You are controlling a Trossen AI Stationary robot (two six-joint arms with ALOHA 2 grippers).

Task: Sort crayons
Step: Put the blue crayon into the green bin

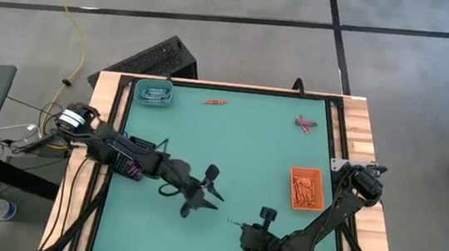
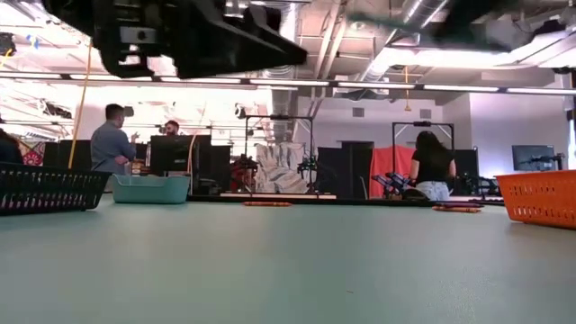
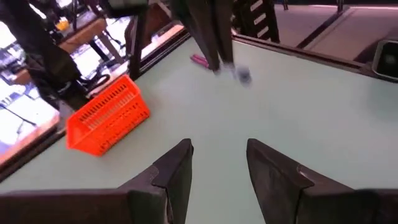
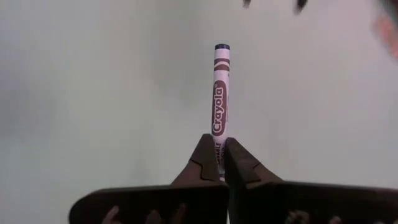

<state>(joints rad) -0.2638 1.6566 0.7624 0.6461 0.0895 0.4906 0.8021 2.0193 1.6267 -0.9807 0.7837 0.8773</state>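
Note:
My right gripper, near the table's front edge, is shut on a pale crayon with a dark tip and a printed wrapper. My left gripper stands open beside it, toward the table's left, with nothing between its fingers. Orange-red crayons lie flat near the far edge. Purple crayons lie flat at the far right. More orange crayons lie in the orange tray. My right gripper pinches the pale crayon's near end between its two fingertips. The crayon sticks straight out ahead, in line with the fingers, its dark tip farthest from them. It is blurred in the left wrist view and looks clear of the table.
A teal tray holding pale sticks sits at the far left corner. A black tray shows at the left in the low view. People stand in the room beyond the table. The green mat between the trays is mostly bare.

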